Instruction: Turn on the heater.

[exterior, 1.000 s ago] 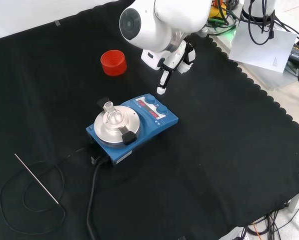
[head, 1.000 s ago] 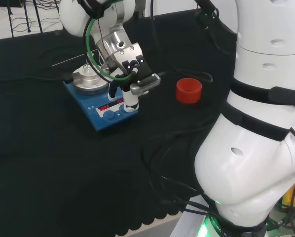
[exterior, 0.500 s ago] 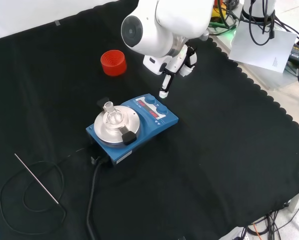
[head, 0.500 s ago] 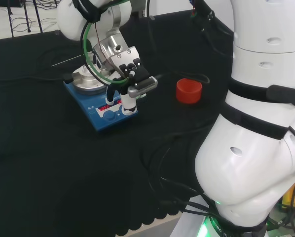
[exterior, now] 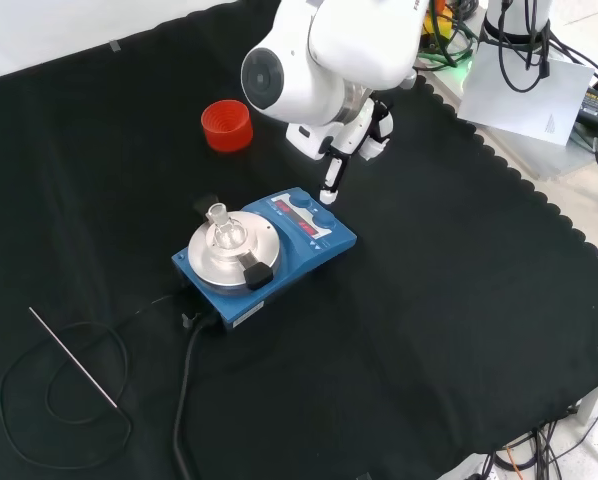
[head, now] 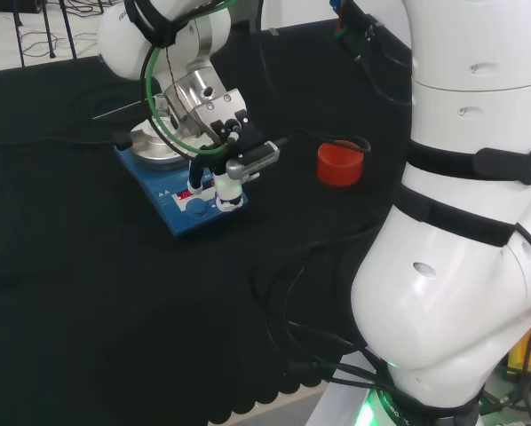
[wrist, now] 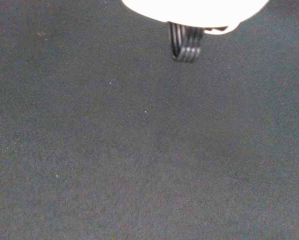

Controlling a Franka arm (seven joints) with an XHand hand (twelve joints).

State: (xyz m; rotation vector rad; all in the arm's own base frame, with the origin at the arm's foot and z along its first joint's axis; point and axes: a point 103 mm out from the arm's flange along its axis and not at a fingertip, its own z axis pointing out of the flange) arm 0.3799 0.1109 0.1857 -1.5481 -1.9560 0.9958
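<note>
Your hand [exterior: 351, 135] points one straight finger [exterior: 330, 184] down, others tucked back, holding nothing. In the front view its tip sits right at the far edge of the blue heater [exterior: 267, 254], over the control panel w/ red display; can't tell if it touches. In the head view the hand [head: 233, 151] hangs above the heater's [head: 186, 197] front panel, fingertip by the knobs. Small glass flask [exterior: 221, 229] sits on the heater's round plate. Red ribbed ring [exterior: 226, 125] lies well apart, up-left in the front view. Thin metal rod [exterior: 73, 357] w/ cable lies near the cloth's lower-left.
</note>
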